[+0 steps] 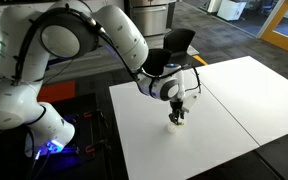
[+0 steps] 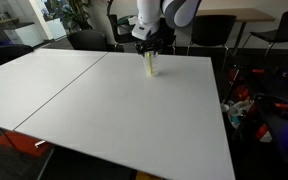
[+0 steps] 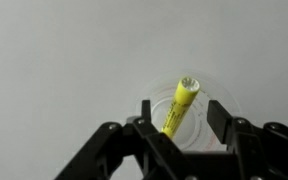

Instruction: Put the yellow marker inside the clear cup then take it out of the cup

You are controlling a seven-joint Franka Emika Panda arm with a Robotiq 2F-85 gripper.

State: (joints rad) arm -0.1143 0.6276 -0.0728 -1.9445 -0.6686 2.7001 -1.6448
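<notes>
The yellow marker (image 3: 181, 102) stands tilted inside the clear cup (image 3: 197, 131), its tip leaning on the far rim. In the wrist view my gripper (image 3: 181, 108) is right above the cup. Its two black fingers are spread on either side of the marker and do not touch it. In both exterior views the cup with the yellow marker in it (image 1: 178, 121) (image 2: 150, 67) stands on the white table, directly under the gripper (image 1: 178, 108) (image 2: 149, 45).
The white table (image 1: 214, 130) (image 2: 94, 100) is made of two joined tops with a seam. Black chairs (image 2: 209, 35) stand at its far side. Cables and equipment lie on the floor beside the table (image 2: 249, 105).
</notes>
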